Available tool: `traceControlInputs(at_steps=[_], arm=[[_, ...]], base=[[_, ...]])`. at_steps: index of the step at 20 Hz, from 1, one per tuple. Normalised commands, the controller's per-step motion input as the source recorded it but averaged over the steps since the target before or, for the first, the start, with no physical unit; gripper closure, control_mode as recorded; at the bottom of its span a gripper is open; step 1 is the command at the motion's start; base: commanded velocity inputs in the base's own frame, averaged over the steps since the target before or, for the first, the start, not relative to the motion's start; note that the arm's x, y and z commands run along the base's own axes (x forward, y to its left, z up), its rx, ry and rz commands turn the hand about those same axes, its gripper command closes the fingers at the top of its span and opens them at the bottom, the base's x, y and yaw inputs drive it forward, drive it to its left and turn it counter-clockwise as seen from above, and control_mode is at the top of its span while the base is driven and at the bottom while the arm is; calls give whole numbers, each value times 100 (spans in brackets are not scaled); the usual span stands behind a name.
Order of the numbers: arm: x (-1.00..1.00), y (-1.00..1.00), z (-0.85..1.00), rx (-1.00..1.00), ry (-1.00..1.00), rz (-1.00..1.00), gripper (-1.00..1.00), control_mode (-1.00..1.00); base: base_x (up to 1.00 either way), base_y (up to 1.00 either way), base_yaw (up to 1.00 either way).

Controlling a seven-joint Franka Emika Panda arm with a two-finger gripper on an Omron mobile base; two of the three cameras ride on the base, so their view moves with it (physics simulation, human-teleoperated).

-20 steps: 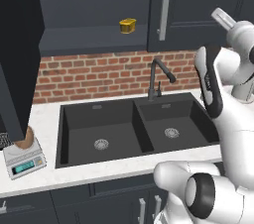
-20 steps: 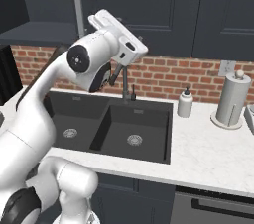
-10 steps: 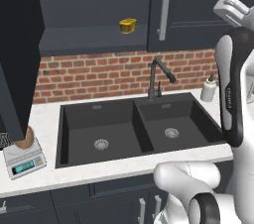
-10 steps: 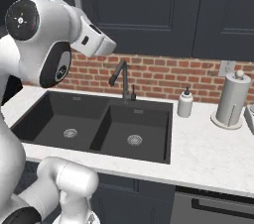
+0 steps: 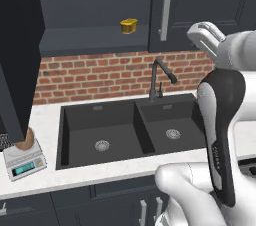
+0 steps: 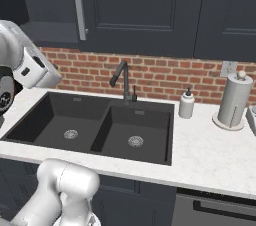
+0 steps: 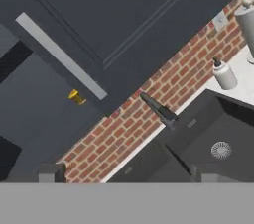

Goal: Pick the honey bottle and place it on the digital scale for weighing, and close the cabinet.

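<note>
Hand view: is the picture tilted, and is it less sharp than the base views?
Hand view: strongly rolled, the brick wall and cabinet handle run diagonally, edges slightly soft. Left and right base views: level, crisp, evenly lit, with no glare.

The open cabinet door [image 5: 17, 55] is covering the upper part of the honey bottle [image 5: 25, 140]. The digital scale [image 5: 22, 162] display is too small and blurred; digits unreadable.

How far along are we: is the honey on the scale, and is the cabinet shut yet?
Done: the honey bottle sits on the digital scale. In hand: nothing; the gripper shows only its finger tips, with nothing between them. Left: the cabinet door on the left stands open over the scale and needs closing.
</note>
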Motion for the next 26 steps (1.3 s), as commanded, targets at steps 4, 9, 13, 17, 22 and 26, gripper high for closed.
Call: traceControlInputs(at_steps=[4,9,13,17,22,26], arm=[[-41,98,-74,4,0,6,-100,-100],[-50,100,-23,-7,6,8,-100,-100],[-82,100,6,-21,-6,7,-100,-100],[-73,100,0,-21,-19,8,-100,-100],[-91,54,0,-9,-28,0,-100,-100],[-80,84,0,-5,-21,2,-100,-100]], base=[[0,0,0],[0,0,0],[0,0,0],[0,0,0],[0,0,0],[0,0,0]])
